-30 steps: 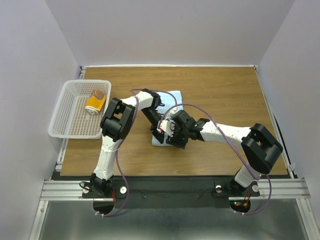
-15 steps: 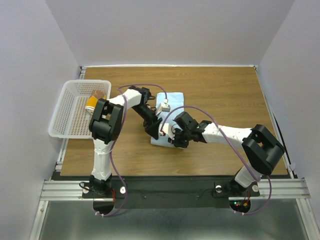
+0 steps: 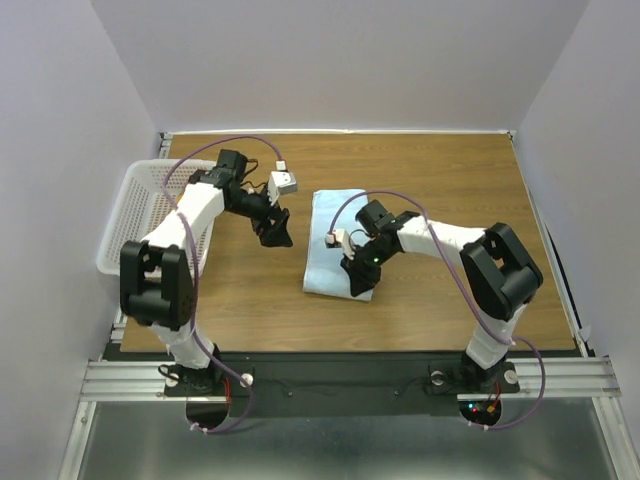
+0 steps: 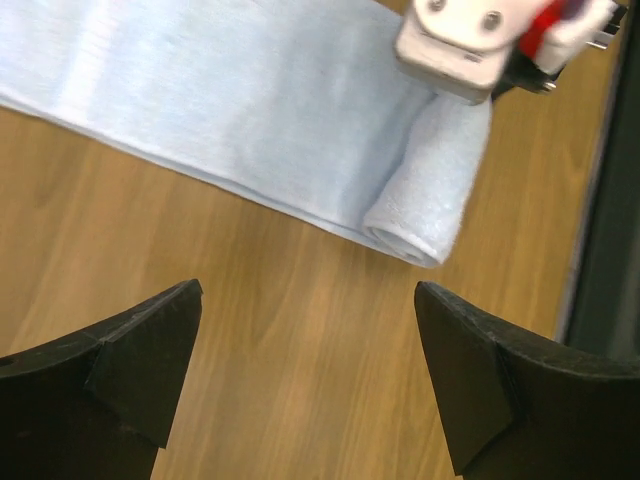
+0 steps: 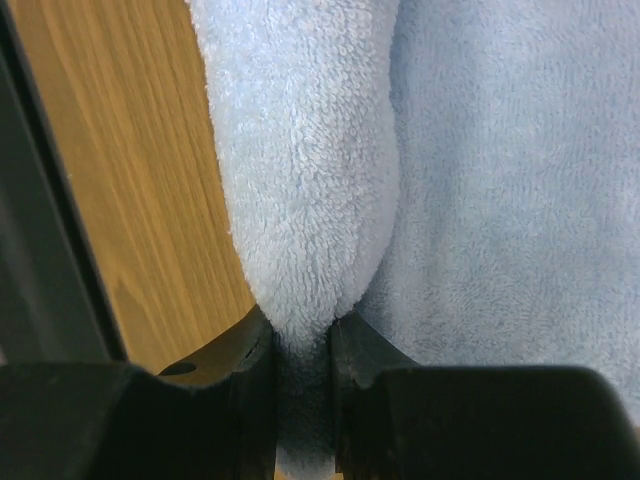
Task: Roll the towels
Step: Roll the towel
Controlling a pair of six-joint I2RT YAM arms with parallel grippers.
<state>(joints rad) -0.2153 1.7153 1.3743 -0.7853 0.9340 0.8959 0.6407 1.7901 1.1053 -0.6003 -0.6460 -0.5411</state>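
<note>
A light blue towel [image 3: 328, 245] lies flat on the wooden table, its near end turned into a short roll [image 4: 425, 190]. My right gripper [image 3: 360, 282] is shut on that roll, and the terry cloth [image 5: 310, 180] bulges out between its fingers [image 5: 302, 330]. The flat part of the towel [image 5: 500, 200] spreads behind the roll. My left gripper [image 3: 277, 232] hangs open over bare wood to the left of the towel, with nothing between its fingers [image 4: 308, 305]. It is apart from the cloth.
A white perforated basket [image 3: 135, 235] stands at the table's left edge, partly under my left arm [image 3: 195, 205]. The right wrist's camera housing [image 4: 470, 40] shows above the roll in the left wrist view. Bare wood [image 3: 470, 180] lies right of the towel.
My left gripper opened, let go of the towel and swung left toward the basket. My right gripper closed on the rolled near end and shifted slightly.
</note>
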